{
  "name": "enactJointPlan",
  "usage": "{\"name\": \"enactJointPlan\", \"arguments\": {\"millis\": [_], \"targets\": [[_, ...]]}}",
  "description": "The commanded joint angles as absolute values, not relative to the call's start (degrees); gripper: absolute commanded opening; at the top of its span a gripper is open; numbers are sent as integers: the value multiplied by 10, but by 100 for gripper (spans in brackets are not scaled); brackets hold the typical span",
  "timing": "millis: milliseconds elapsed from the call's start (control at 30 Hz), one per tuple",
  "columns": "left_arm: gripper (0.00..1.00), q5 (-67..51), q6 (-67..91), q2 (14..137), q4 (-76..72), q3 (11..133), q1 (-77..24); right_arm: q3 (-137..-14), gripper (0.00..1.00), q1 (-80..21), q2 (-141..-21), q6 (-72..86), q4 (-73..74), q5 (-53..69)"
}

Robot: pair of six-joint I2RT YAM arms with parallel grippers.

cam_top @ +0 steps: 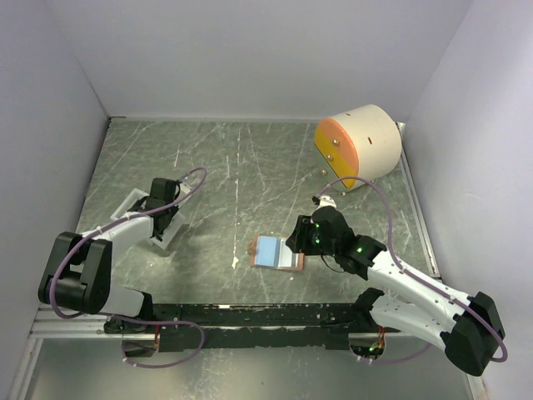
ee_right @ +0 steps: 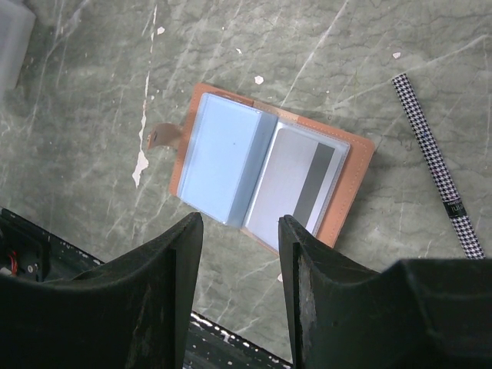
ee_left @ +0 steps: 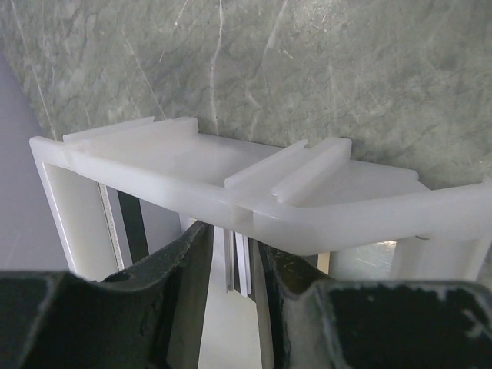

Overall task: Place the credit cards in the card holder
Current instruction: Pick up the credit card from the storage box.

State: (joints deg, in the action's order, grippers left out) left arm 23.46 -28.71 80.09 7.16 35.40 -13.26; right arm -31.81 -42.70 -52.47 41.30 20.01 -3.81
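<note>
My right gripper (ee_right: pixel 240 227) hangs over the table (ee_right: pixel 92 84) with its jaws standing apart and nothing between them. Just ahead of its fingertips, and below them, the card holder (ee_right: pixel 355 173) lies open and flat on the marbled top, clear pockets facing up at me. The pocket to the left of my fingers holds a light blue card (ee_right: pixel 223 157). The pocket ahead of my right finger holds a pale card (ee_right: pixel 288 177) with a dark stripe down it. The holder's snap tab (ee_right: pixel 163 138) sticks out on its far left side. Off to the right of this gripper, well apart from the holder, a thin black-and-white checked stick (ee_right: pixel 436 161) lies on the table. Seen from above, a cream cylinder (cam_top: pixel 366 137) with an orange face sits farther out beyond this hand, near the back corner.

My left gripper (ee_left: pixel 233 240) is down at a white tray (ee_left: pixel 154 181), well apart from the holder. The tray's rim crosses just beyond my fingertips, and raised ribs run away from me on the far side of it. The fingers (ee_left: pixel 181 269) are set narrow, one on each side of a few thin cards (ee_left: pixel 240 265) that stand on edge between them. The gap is small, but I cannot tell whether the pads press on the cards or only flank them.
</note>
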Motion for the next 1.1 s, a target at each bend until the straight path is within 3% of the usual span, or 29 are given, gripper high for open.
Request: {"name": "enactJointPlan", "arguments": {"millis": [0,233,667,1067], "targets": [[38,258,-299,811,56,365,-128,-316,45,-426,-515,411,203,-46],[38,276,-304,818,47,371,-128,-316,45,-426,-515,412,202,-46],[45,170,-294,785,64,354,-129,-314,45,-426,-527,415,191,-38],[43,234,-309,822,51,360,-128,-318,45,-426,-516,410,204,-47]]}}
